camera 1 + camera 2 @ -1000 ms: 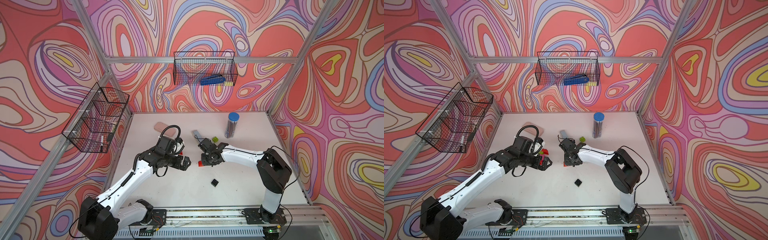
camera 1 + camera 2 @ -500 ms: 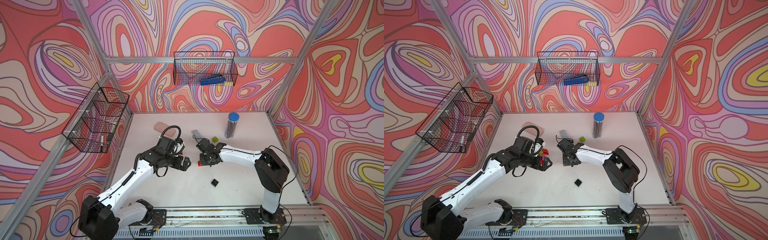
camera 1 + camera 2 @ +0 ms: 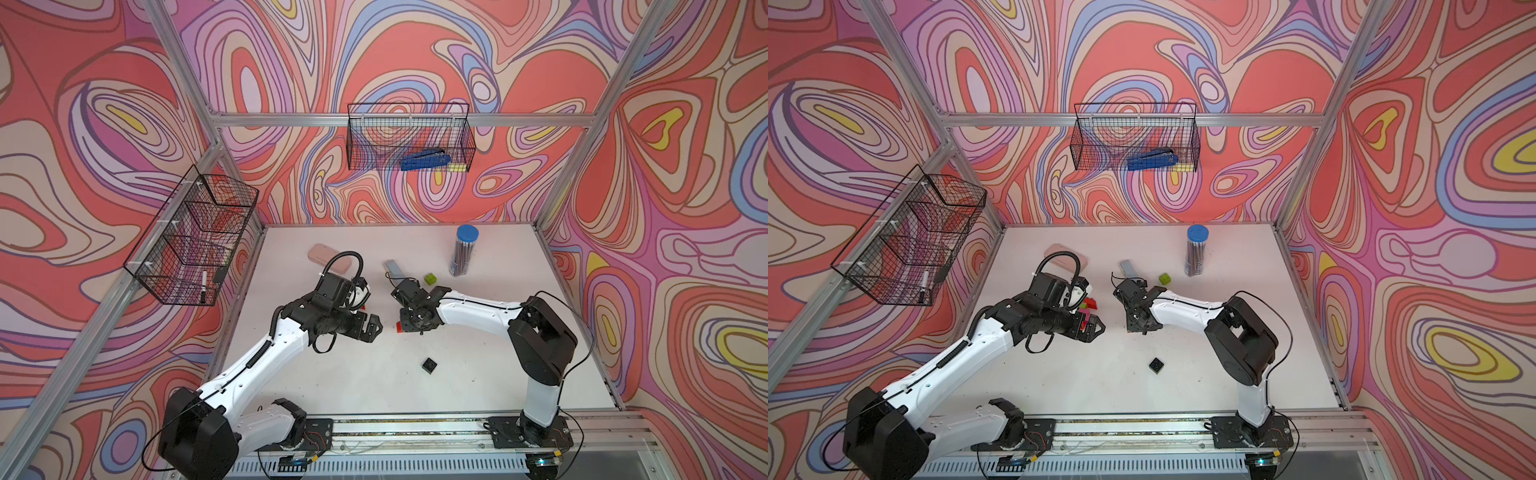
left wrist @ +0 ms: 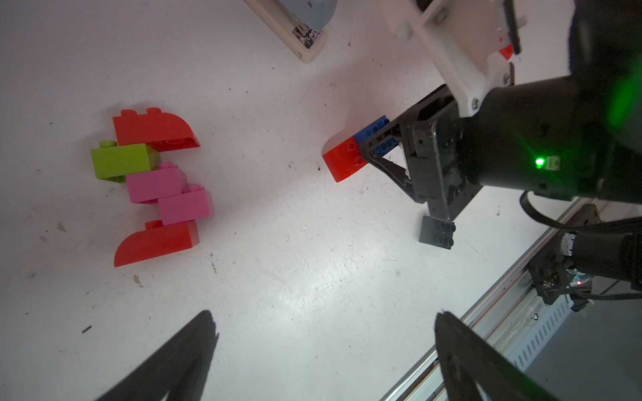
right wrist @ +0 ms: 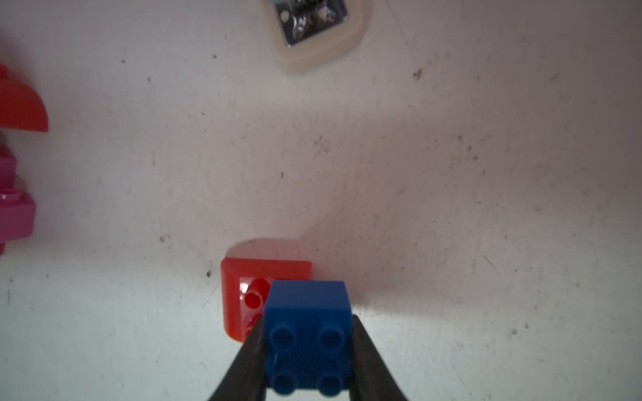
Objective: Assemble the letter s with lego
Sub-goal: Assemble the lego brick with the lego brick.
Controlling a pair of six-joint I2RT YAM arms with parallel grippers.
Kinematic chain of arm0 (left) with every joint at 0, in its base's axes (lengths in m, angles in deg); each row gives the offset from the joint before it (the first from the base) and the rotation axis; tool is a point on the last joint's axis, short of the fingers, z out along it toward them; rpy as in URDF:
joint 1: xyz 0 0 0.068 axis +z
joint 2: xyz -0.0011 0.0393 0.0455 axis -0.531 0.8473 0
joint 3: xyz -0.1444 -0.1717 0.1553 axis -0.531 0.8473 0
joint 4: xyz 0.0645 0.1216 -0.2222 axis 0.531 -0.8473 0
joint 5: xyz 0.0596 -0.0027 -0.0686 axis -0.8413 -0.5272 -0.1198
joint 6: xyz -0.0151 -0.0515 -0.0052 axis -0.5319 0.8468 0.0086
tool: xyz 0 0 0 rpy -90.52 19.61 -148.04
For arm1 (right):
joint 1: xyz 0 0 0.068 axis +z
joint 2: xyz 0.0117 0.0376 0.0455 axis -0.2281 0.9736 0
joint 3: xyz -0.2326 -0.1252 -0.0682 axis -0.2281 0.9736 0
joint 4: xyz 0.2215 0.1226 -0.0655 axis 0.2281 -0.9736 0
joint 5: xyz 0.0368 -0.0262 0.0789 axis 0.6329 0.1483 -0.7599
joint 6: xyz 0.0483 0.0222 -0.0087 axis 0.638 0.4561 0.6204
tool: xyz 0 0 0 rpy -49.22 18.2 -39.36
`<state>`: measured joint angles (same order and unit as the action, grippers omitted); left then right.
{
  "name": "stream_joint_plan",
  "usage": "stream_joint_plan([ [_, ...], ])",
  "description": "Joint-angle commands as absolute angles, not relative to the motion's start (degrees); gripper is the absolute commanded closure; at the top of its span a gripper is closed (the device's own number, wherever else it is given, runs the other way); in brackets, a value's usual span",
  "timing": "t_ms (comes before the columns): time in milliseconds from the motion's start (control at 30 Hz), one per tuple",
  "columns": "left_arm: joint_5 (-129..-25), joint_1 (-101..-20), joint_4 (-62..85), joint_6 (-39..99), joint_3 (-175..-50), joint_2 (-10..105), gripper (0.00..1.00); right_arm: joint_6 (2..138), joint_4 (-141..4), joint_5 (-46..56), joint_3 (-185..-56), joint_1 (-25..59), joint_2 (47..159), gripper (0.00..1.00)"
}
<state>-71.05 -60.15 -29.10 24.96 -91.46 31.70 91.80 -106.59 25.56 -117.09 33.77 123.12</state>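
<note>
A part-built lego stack [image 4: 153, 187] lies flat on the white table [image 4: 278, 277]: red curved, lime green, two pink and another red curved brick. It also shows in a top view [image 3: 1090, 305], beside my left wrist. My right gripper [image 5: 307, 321] is shut on a blue brick [image 5: 307, 333], low over the table. The blue brick touches a loose red curved brick [image 5: 250, 295]; I cannot tell whether they are joined. My left gripper [image 4: 323, 347] hangs open and empty, short of both. A black brick [image 3: 430, 365] and a lime green brick [image 3: 431, 279] lie apart.
A grey-blue stapler [image 3: 394, 270] lies just behind the right gripper. A pink oblong case [image 3: 328, 257] is at the back left and a blue-capped pencil tube [image 3: 463, 251] at the back right. Wire baskets [image 3: 191, 237] hang on the walls. A metal rail [image 3: 415, 428] runs along the front edge.
The right arm's elbow has drifted slightly left, while its gripper and the bricks stay in place. The left arm has moved only slightly.
</note>
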Motion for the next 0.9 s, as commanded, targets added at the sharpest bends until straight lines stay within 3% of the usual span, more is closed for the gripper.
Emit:
stream_joint_plan([
  [0, -70.26, -59.76, -29.92, 24.33, -90.84, 32.22, 0.00, 91.42, -111.48, 27.71, -116.52, 33.73, 125.70, 0.70],
  [433, -70.15, -59.76, -29.94, 24.16, -90.67, 32.47, 0.00, 91.19, -110.21, 25.24, -116.58, 33.74, 128.88, 0.68],
  [867, -70.04, -59.80, -29.92, 24.16, -90.49, 32.27, 0.00, 89.90, -112.94, 25.61, -121.61, 33.83, 124.96, 0.57],
])
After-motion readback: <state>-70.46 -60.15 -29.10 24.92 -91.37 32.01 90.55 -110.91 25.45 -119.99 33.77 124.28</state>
